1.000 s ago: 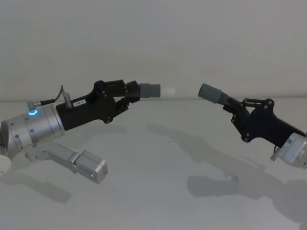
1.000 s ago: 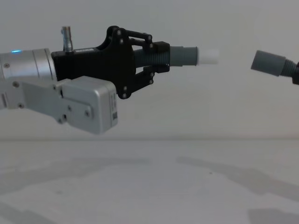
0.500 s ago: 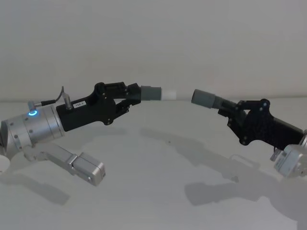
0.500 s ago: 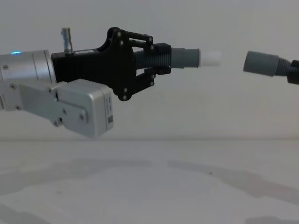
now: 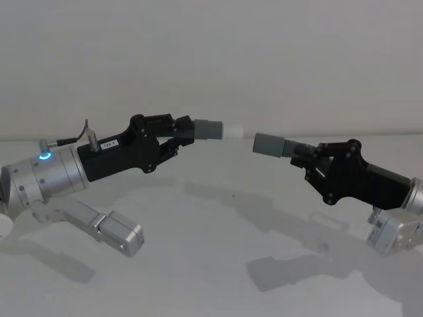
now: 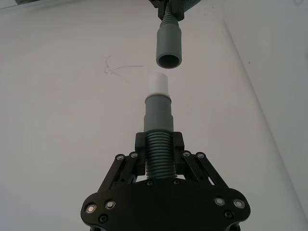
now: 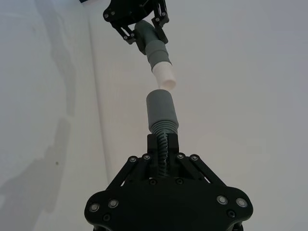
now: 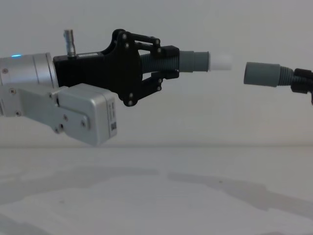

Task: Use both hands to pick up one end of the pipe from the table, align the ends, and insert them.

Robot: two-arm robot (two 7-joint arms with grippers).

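Plain white counter [image 5: 218,264], pale wall behind; both pipe pieces held aloft above counter middle, clear of surface, so ends can meet unobstructed; left pincer [image 5: 177,132] clamped on ribbed section of plug piece [image 5: 206,128], leaving white plug tip [image 5: 231,130] exposed; right pincer [image 5: 305,160] clamped on ribs of socket piece [image 5: 271,144]; socket mouth faces tip, small gap between; socket sits slightly lower, judged to need minor lift before insertion.

Left tool [image 5: 180,132] raised, fingers clamped, pointing inward, right tool [image 5: 303,160] raised opposite, likewise clamped, facing it
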